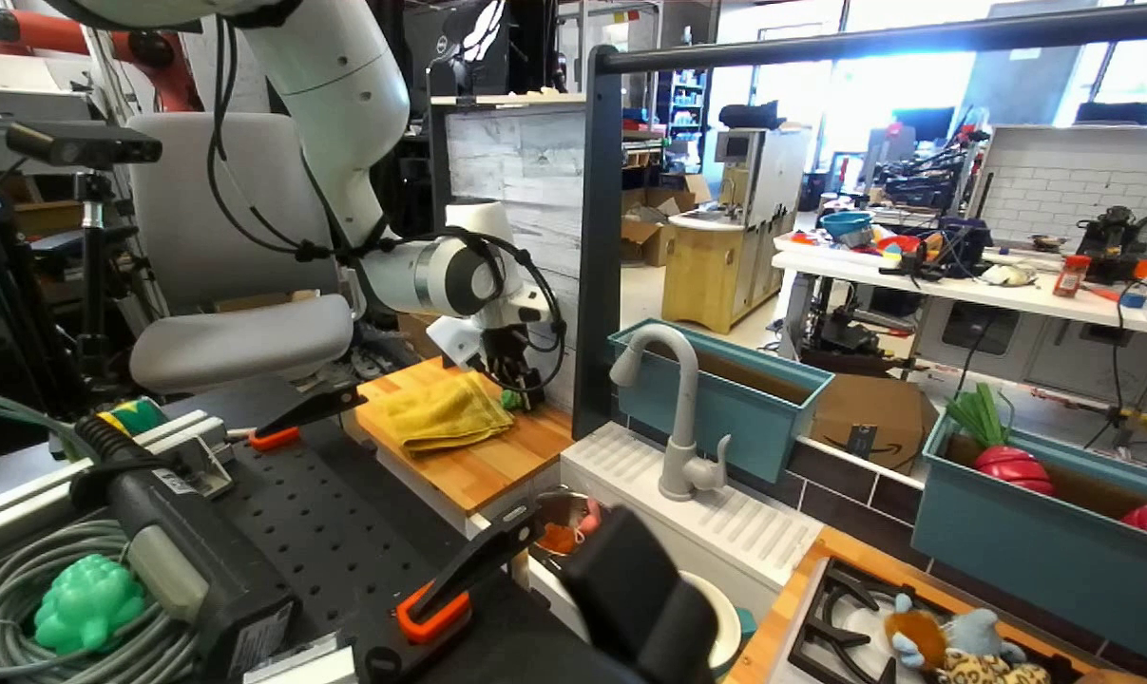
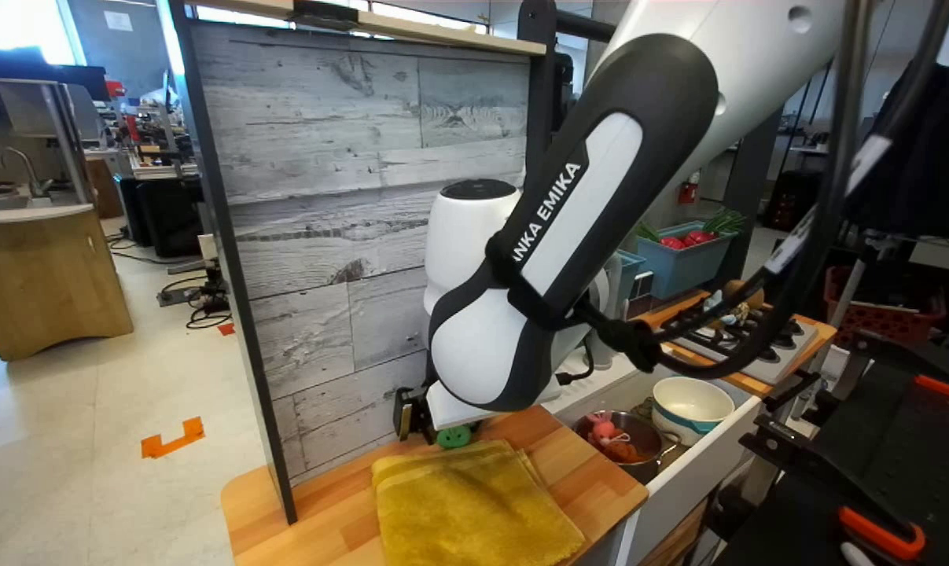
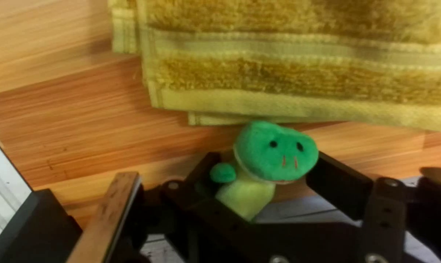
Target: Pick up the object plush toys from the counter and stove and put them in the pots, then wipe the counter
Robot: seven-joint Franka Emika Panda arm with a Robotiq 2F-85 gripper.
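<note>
In the wrist view, the tool [image 3: 267, 157] stands wide around a green frog-like plush [image 3: 275, 150], a gap showing beside its body; whether the head touches the tool, I cannot tell. The toy appears to rest on the wooden surface [image 3: 67, 120], just beside a folded yellow towel [image 3: 297, 73]. In an exterior view, a steel pot [image 2: 645, 438] in the sink [image 2: 698, 456] holds a pink plush [image 2: 602, 428], with a white pot [image 2: 685, 399] near it. In an exterior view, other plush toys [image 1: 974, 632] lie on the stove [image 1: 863, 655]. Collecting toys is likely the step in hand; next, the tool should close on the frog-like plush, lift it clear of the towel and carry it to a pot.
</note>
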